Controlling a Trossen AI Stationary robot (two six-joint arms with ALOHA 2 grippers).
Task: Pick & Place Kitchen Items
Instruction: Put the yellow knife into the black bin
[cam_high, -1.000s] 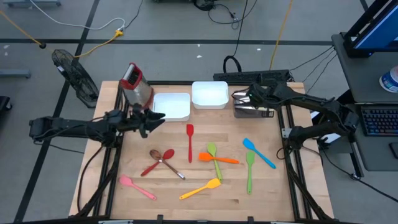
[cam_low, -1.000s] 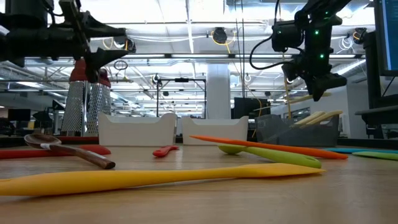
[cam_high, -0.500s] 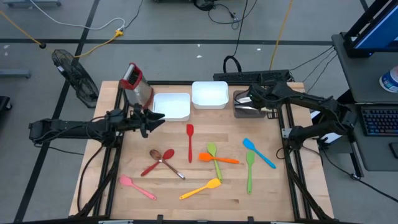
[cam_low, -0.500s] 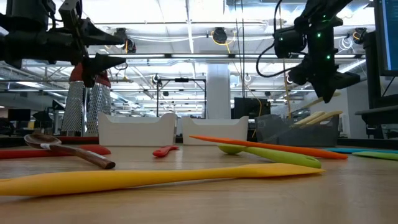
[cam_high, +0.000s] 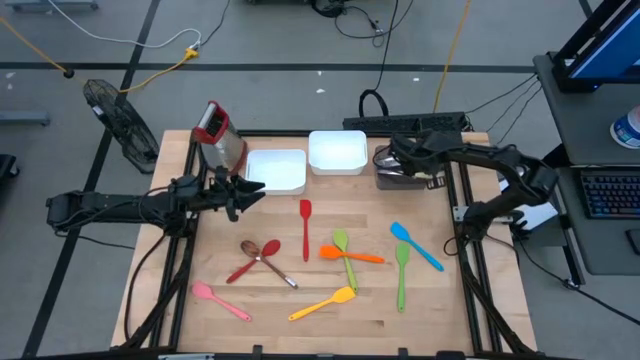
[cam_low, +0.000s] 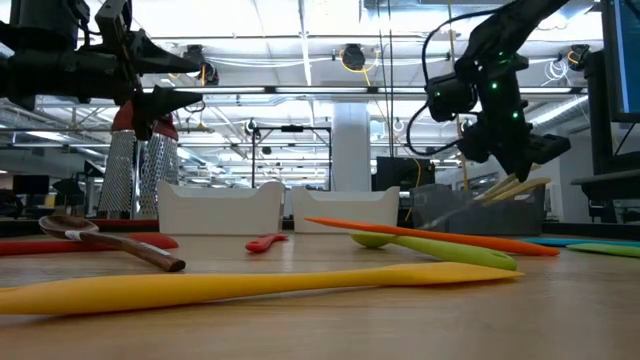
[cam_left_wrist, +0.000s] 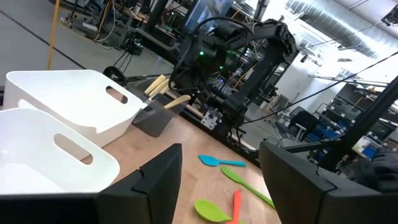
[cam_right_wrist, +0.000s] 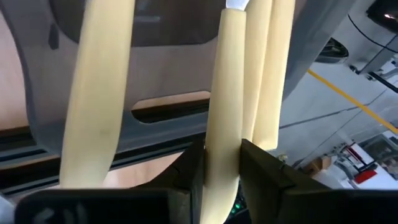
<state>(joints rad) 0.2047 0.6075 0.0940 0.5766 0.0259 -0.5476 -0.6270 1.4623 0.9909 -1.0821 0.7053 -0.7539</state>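
Right wrist view, right gripper (cam_right_wrist: 222, 163) lowered, clamping pale-handled knife (cam_right_wrist: 224, 93)

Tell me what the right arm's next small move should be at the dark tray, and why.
Probably open and let go. The right end effector is shut on a pale knife handle that already hangs into the dark tray, beside other pale handles lying there. The left end effector waits open near the white tray.

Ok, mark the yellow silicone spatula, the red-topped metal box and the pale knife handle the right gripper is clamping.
yellow silicone spatula (cam_high: 322, 303), high view, mid-handle
red-topped metal box (cam_high: 221, 141), high view, metal side
pale knife handle (cam_right_wrist: 224, 93), right wrist view, shaft above fingers
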